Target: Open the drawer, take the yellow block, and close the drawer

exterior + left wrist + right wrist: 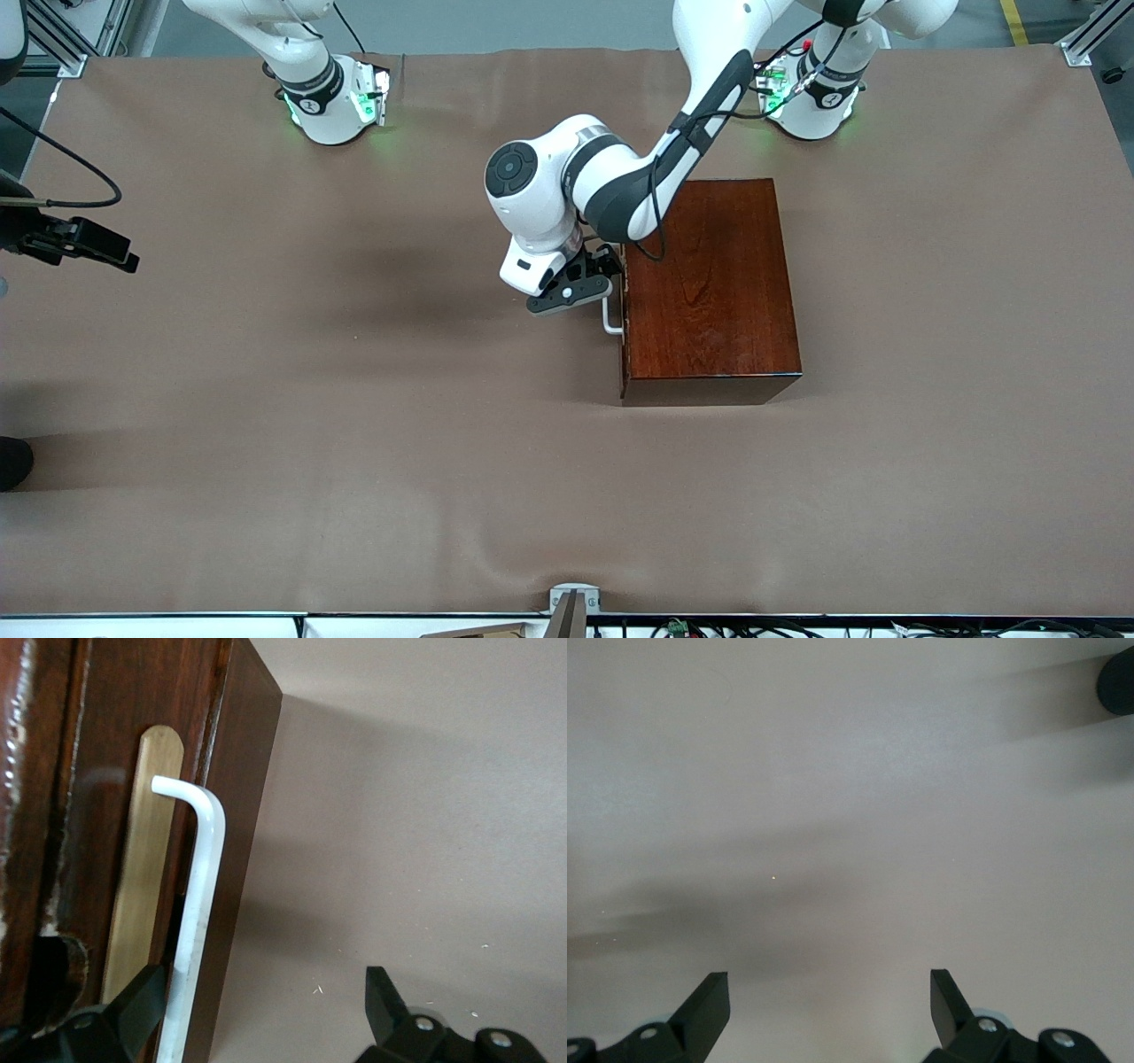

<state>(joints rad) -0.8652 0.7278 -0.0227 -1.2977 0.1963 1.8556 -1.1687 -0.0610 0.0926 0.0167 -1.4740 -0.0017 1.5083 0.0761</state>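
A: Closing on the handle (197, 904) comes first? The left gripper (266, 1005) stands wide at the drawer (625, 319) front; one finger touches the bar, nothing is gripped.

B: Yes: center the thin, smooth white bar, then pull straight out. The box (709, 283) is glossy red-brown wood.

A: And the yellow block?

B: Not visible, the drawer is shut. The right gripper (830, 1001) waits wide and empty over the cloth at its own end of the table.

High front camera; left wrist camera close on handle (197, 904).
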